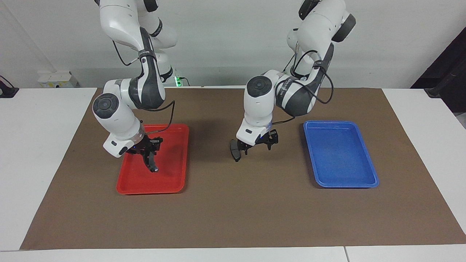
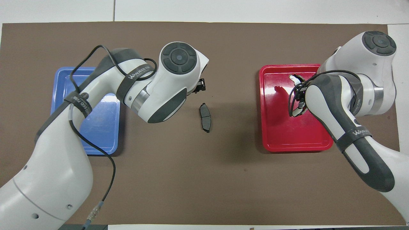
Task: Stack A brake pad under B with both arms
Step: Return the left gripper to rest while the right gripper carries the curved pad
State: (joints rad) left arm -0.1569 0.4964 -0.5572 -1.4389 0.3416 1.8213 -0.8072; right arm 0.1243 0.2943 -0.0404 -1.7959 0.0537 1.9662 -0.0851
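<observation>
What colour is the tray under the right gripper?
Red; the tray under the right gripper shows best in the facing view.

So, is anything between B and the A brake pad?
Nothing visible. Only bare mat separates B, in the right gripper over the red tray, from A brake pad; the left gripper hangs toward the blue tray.

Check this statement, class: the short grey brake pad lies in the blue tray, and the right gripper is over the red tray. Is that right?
Not quite. The A brake pad lies on the brown mat, between the blue tray and the red tray, as the overhead view shows. The right gripper is over the red tray.
</observation>
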